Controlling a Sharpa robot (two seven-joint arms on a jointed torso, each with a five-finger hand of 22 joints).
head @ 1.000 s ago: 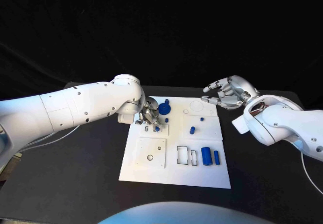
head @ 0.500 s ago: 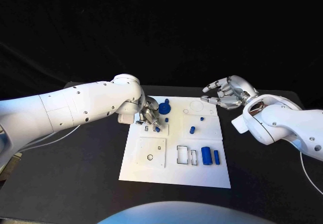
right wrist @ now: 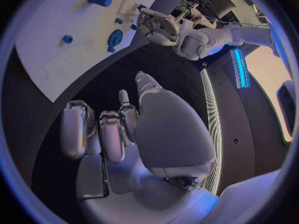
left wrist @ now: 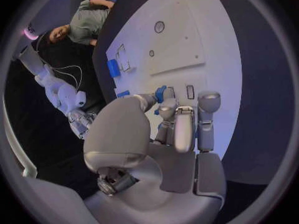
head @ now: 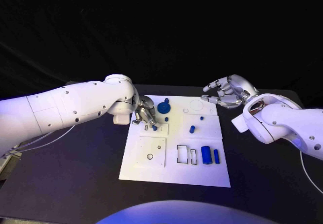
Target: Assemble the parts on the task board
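task board (head: 175, 168): I see matt white plastic, smooth
parts (head: 207, 155): glossy blue plastic
table (head: 67, 177): matt black
hands (head: 228, 93): I read brushed silver metal

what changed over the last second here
The left robot hand and its white arm shifted slightly toward the near-left over the white task board, fingers at a small blue part. The right robot hand stayed hovering open; the blue parts stayed put.

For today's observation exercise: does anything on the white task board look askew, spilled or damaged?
Nothing stands out. The task board lies flat and looks whole. The two blue parts near its right edge lie side by side. The left robot hand is over the board's far left corner; the right robot hand hovers open off the board.
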